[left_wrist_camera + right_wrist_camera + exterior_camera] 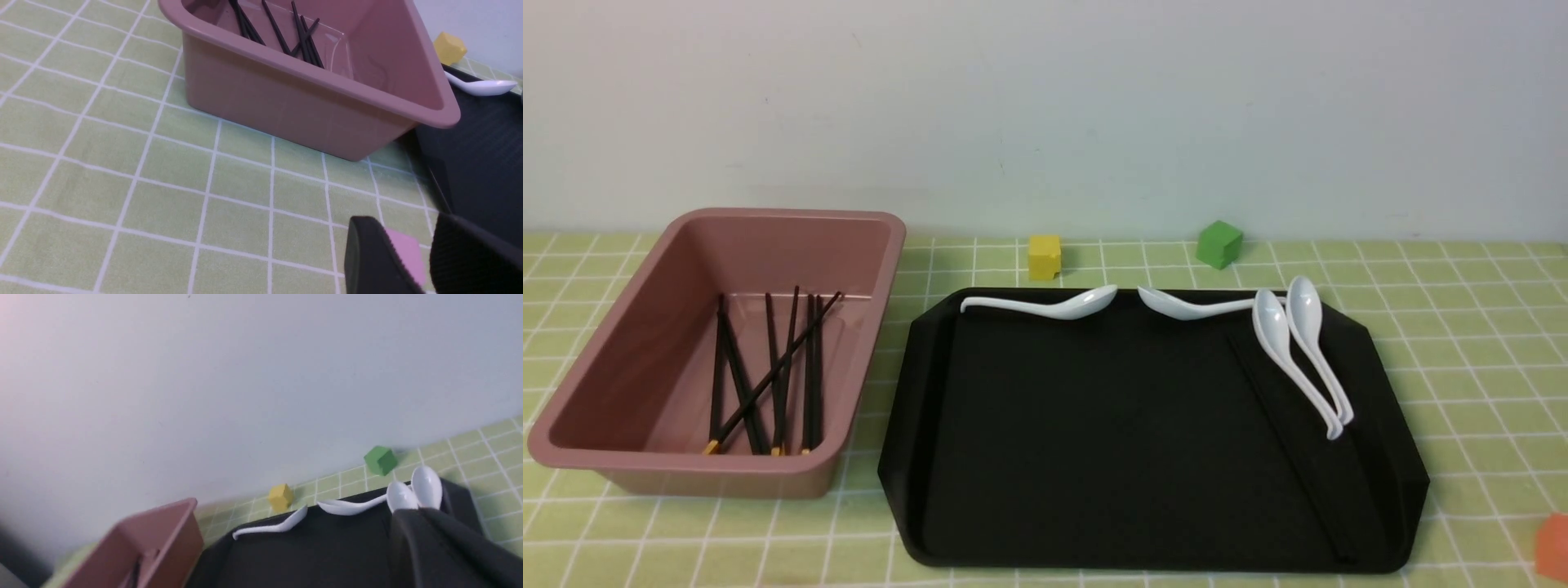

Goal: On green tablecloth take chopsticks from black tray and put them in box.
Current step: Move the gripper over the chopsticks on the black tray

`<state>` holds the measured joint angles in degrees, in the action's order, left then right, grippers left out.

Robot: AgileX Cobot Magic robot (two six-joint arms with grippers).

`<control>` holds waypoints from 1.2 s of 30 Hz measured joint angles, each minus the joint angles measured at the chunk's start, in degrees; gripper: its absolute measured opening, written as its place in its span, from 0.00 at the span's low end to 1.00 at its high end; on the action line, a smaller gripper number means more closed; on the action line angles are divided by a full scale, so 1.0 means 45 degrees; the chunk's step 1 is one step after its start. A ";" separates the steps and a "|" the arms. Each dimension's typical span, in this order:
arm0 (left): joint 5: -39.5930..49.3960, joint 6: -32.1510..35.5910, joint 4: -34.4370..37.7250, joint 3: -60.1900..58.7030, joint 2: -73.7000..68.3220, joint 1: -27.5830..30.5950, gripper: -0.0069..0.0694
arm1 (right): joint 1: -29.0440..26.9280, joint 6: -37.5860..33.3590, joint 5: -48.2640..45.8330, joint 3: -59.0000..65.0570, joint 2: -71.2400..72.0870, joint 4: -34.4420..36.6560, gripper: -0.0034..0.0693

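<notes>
The pink box (645, 384) stands at the left on the green tablecloth (1462, 327) and holds several black chopsticks (768, 384). The black tray (1094, 425) lies to its right. A pair of chopsticks (1290, 449) lies slanted on the tray's right part, hard to tell from the black surface. Neither gripper shows in the front view. In the left wrist view my left gripper (412, 249) is part open over the cloth in front of the box (310, 102) and the tray (482, 163). In the right wrist view my right gripper (416, 514) is held up in front of the tray (310, 555), its fingers pressed together with nothing visible between them.
Several white spoons (1303, 343) lie along the tray's far rim and right side. A yellow cube (1044, 256) and a green cube (1218, 243) sit behind the tray. An orange cube (1552, 545) is at the right edge. A pink cube (406, 251) lies on the cloth beyond the left fingers.
</notes>
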<state>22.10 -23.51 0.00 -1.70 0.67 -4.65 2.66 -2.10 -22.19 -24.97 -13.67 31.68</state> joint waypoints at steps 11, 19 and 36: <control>0.0000 0.0000 0.0000 0.0000 0.0000 0.0000 0.40 | 0.0000 -0.1482 -0.6869 -0.3481 -1.0508 -0.1201 0.05; 0.0000 0.0000 0.0000 0.0000 0.0000 0.0000 0.40 | 0.0049 -0.2340 -0.6800 -0.5277 -1.4905 -0.0777 0.11; 0.0000 0.0000 0.0000 0.0000 0.0000 0.0000 0.40 | 0.3103 0.3141 -0.6616 -1.0594 -2.0520 -0.6282 0.43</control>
<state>22.10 -23.51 0.00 -1.70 0.67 -4.65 16.63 12.04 -51.96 -72.64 -106.01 3.42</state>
